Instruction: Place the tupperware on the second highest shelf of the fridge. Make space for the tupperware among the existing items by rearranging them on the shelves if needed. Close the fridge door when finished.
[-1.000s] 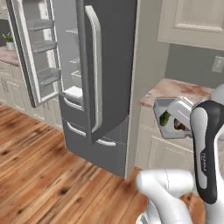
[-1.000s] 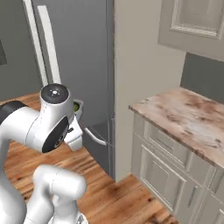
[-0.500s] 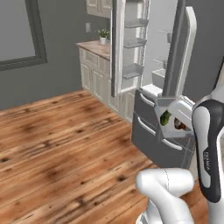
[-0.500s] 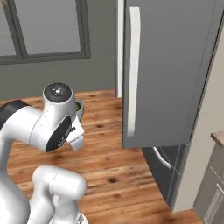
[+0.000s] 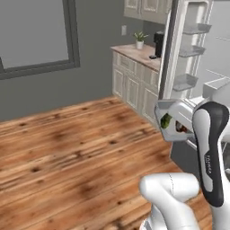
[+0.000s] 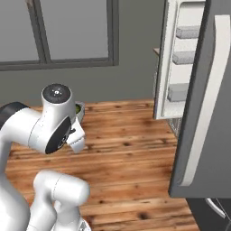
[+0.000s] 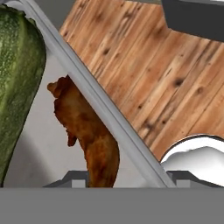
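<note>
My gripper [image 7: 130, 177] is shut on the tupperware [image 5: 174, 122], a small translucent grey-white box held up in front of the arm. A green food piece [image 7: 19, 83] and an orange-brown piece [image 7: 89, 133] lie inside it, and its rim crosses the hand view on a slant. In the right base view a corner of the tupperware [image 6: 80, 108] peeks out behind the arm's upper joint. The fridge [image 6: 205, 113] stands to the right with its left door [image 5: 179, 49] swung open. At the right edge its pale interior [image 5: 220, 54] shows with faint shelf lines and a pale carton [image 5: 214, 87].
Narrow grey bins [image 6: 184, 56] line the inside of the open door. The other open dark door has a long pale handle [image 6: 205, 99]. A counter [image 5: 141, 54] with a potted plant [image 5: 139, 39] runs along the far wall. Bare wooden floor [image 5: 76, 152] spreads to the left.
The whole picture has swung: the base turned, so the fridge now sits at the right and more floor and window wall show. The tupperware stays in my gripper.
</note>
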### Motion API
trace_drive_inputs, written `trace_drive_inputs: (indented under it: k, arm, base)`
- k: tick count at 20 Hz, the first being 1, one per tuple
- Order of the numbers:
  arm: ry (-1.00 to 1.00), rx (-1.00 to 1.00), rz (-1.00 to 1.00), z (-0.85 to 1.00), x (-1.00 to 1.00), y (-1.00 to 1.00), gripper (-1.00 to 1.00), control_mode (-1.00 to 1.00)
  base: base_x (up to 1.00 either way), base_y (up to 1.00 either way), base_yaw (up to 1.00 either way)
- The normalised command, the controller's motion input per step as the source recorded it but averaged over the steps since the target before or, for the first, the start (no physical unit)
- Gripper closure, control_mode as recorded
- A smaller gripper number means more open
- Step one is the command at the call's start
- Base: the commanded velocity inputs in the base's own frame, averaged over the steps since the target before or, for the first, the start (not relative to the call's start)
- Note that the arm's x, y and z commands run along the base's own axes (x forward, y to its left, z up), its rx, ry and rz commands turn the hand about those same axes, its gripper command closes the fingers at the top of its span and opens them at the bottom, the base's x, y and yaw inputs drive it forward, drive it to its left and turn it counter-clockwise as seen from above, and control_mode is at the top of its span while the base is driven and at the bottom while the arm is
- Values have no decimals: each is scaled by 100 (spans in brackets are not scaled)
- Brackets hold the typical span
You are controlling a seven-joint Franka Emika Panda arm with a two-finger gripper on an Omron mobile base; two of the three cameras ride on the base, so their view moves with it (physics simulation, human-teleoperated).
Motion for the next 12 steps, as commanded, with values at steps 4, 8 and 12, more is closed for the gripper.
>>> trace_drive_inputs:
  k: [4,8,12]
  arm:
    - [0,0,0,0,0,0,100,100]
    - [0,0,0,0,0,0,100,100]
    - [0,0,0,0,0,0,100,100]
  base:
    - [46,36,-47]
    - [34,35,-65]
    - [38,53,-69]
